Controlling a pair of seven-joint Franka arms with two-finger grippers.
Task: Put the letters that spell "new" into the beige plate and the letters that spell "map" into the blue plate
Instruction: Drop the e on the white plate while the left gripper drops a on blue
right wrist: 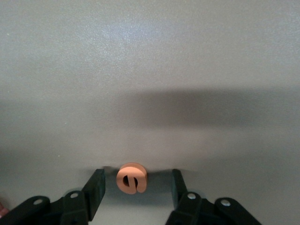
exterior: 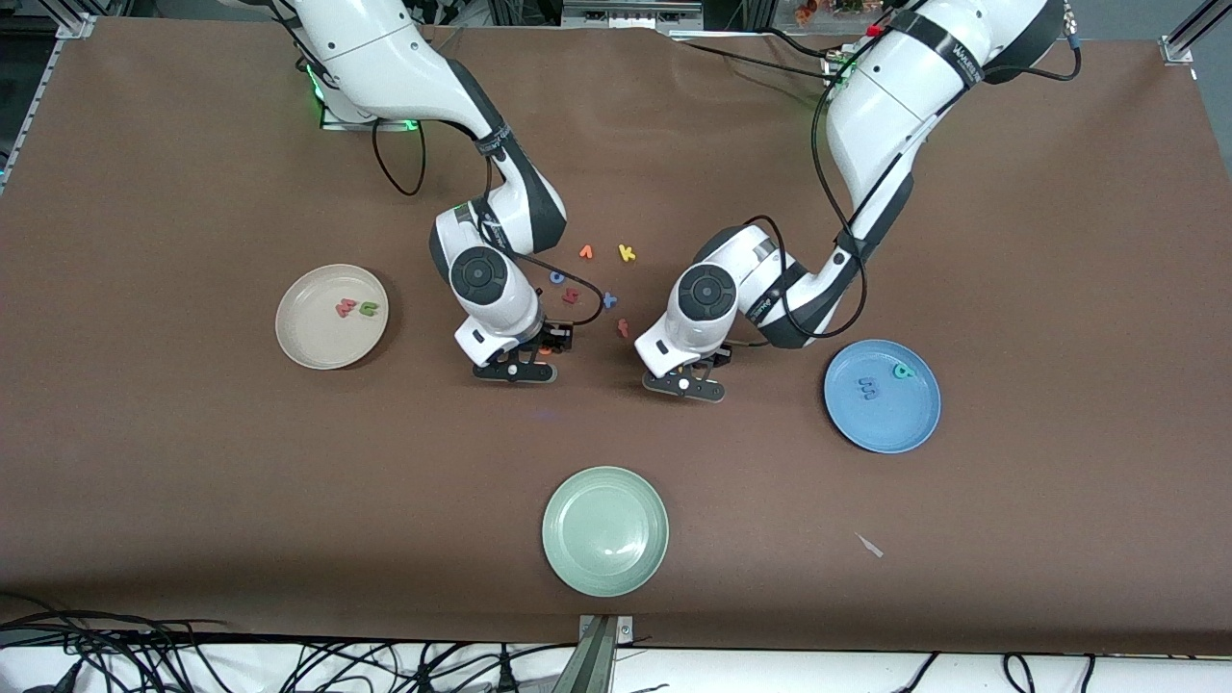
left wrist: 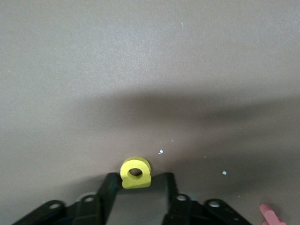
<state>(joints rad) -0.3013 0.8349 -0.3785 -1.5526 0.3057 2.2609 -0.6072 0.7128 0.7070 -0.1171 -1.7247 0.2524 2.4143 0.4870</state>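
brown cloth: the table (exterior: 192,462) was covered in it, with both grippers low over the middle.
left gripper: the left gripper (left wrist: 136,185) had its jaws about half open around the yellow a (left wrist: 135,172), a finger on each side of the letter, not yet pinching it.
right gripper: the right gripper (right wrist: 137,185) had its jaws spread, with the orange e (right wrist: 131,177) lying flat on the cloth between them and a gap on each side.
beige plate: the beige plate (exterior: 298,337) sat toward the right arm's end, well apart from the right jaws, with the pinkish-red w (exterior: 345,309) and green n (exterior: 369,308) in it.
blue plate: the blue plate (exterior: 885,428) sat toward the left arm's end, near the left jaws, holding the blue m (exterior: 868,388) and teal-green p (exterior: 903,371).
loose letters: a yellow k (exterior: 627,253) and a few other small letters lay between the two arms.
pale green plate: the pale green plate (exterior: 604,530) was nearer the front camera than both grippers.
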